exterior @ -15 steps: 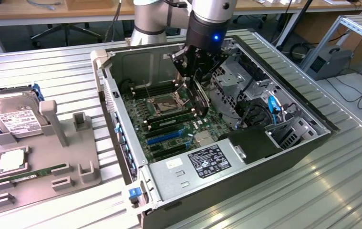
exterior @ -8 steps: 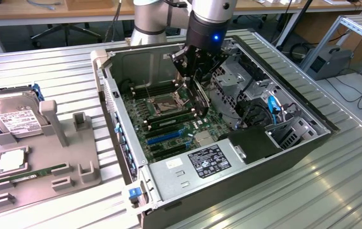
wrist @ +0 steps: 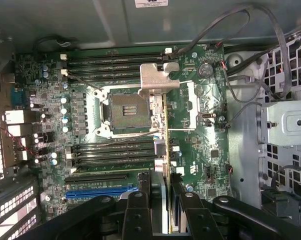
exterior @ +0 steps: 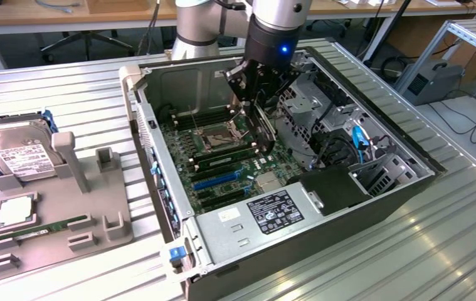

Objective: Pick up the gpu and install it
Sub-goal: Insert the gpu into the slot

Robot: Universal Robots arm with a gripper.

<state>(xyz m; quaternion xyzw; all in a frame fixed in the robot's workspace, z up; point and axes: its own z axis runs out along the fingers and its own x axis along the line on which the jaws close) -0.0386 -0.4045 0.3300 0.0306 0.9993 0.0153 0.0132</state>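
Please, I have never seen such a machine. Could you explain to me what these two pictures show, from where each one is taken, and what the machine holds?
The machine is a single robot arm with a claw at its end. One picture comes from a camera standing apart from the arm. The other comes from a camera on the arm's wrist, looking down past the claw.

On the ribbed metal table lies an open computer case, with its green motherboard facing up. On the exterior view's left stands a grey tray. It carries a hard drive, a square silver chip and a narrow RAM stick.

The claw is shut on the gpu, a thin card with a silver bracket, seen edge-on. It is held inside the case, over the motherboard. I cannot tell whether it touches the board.
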